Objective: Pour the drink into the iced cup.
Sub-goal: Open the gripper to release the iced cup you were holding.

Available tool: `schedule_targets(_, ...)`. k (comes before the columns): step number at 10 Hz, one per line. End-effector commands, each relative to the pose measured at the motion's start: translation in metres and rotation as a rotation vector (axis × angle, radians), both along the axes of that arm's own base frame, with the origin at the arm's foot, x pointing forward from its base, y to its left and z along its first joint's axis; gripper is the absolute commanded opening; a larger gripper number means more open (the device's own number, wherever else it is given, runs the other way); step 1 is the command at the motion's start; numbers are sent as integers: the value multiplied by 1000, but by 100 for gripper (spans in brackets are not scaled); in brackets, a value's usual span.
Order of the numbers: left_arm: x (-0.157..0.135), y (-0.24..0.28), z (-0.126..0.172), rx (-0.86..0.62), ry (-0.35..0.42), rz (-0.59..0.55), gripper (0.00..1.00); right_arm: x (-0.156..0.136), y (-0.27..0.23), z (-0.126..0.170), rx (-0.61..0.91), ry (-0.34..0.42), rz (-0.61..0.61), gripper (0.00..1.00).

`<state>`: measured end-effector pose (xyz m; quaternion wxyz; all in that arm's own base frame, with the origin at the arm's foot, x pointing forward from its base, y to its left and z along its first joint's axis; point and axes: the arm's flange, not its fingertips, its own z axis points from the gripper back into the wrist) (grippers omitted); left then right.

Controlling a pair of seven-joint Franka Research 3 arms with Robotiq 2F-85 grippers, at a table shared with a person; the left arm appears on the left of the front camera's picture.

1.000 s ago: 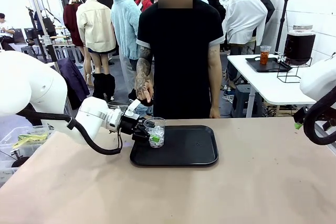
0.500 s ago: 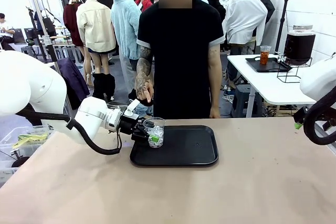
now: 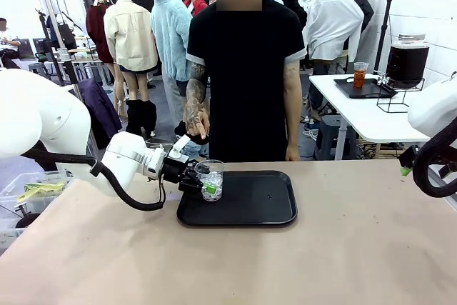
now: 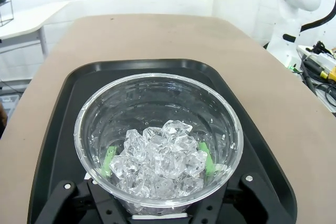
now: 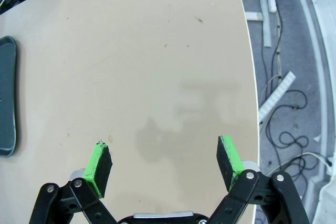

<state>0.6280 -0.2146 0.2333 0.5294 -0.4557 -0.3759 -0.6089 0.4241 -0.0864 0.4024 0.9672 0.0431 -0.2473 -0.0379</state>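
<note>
Nothing moved: left claw [image 3: 204, 183] still pinching iced cup [image 3: 213, 173] on tray [image 3: 250, 208]; right claw [image 5: 165, 163] spread.

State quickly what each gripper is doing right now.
Left gripper: closed on the iced cup.
Right gripper: open, holding nothing.

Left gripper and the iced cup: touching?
Touching. Left wrist view: both green pads of the left gripper press against the iced cup on opposite sides.

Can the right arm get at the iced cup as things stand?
Probably not cleanly: the left gripper is shut around the iced cup at the tray, while the right gripper hangs open over the table, well off.
</note>
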Motion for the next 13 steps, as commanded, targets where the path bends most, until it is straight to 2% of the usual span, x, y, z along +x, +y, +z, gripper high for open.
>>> schedule_targets(1,5,0,8,-1,-19,23,72,1,-1,0,-10,-3,-1,100)
schedule_targets(5,23,3,55,-20,-126,98,72,1,-1,0,-10,-3,-1,100)
schedule_targets(8,61,15,87,-34,-136,198,72,1,-1,0,-10,-3,-1,100)
schedule_targets(10,83,30,112,-35,-173,285,72,1,-1,0,-10,-3,-1,100)
schedule_targets(13,91,43,128,-58,-197,337,72,1,-1,0,-10,-3,-1,100)
